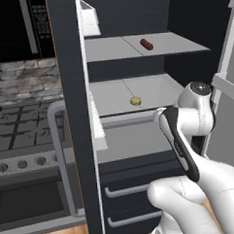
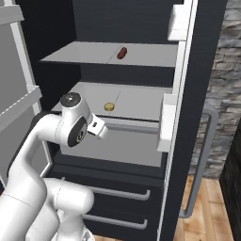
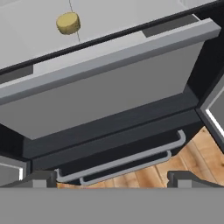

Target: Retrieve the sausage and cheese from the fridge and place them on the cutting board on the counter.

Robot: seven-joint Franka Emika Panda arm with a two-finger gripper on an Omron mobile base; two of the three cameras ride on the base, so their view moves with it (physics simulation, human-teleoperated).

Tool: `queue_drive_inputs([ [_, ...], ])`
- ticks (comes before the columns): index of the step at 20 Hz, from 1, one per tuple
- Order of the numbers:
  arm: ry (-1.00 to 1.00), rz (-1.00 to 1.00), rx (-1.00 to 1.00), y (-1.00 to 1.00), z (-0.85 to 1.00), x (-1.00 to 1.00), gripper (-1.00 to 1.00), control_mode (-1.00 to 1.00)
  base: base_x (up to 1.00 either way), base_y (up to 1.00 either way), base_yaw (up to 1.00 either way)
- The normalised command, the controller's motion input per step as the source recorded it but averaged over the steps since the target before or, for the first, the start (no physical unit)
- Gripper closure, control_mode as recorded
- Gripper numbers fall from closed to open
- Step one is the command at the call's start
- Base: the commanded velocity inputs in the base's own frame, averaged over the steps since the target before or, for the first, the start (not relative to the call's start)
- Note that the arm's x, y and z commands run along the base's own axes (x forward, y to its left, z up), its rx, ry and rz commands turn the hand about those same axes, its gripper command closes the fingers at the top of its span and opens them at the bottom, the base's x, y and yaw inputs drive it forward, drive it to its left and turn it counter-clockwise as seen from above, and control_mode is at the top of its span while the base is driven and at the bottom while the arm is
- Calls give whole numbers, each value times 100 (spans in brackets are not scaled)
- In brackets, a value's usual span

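Inside, the fridge [image 1: 182, 18] held a stubby dark-red sausage [image 1: 146, 44] at twelve o'clock above the round pale-yellow cheese [image 1: 135, 101] on smooth grey shelves, gripper [image 3: 112, 177] fingers spread, empty.

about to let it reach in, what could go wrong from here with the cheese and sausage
1. The cheese is a small round lump on a smooth shelf; the open gripper could nudge it so it rolls away.
2. The sausage lies on the higher shelf, so the arm may hit that shelf's edge when lifting.
3. The open doors stand close on both sides; the elbow might clip one.
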Motion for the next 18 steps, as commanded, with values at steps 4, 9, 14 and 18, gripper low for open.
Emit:
queue_drive_inputs([
  [4,-9,17,-1,19,8,57,-100,-100,0,0,0],
  [9,-12,19,0,7,18,60,-100,-100,0,0,0],
  [14,-23,21,-4,18,25,43,-100,-100,0,0,0],
  [18,-6,3,-9,11,19,67,-100,-100,0,0,0],
])
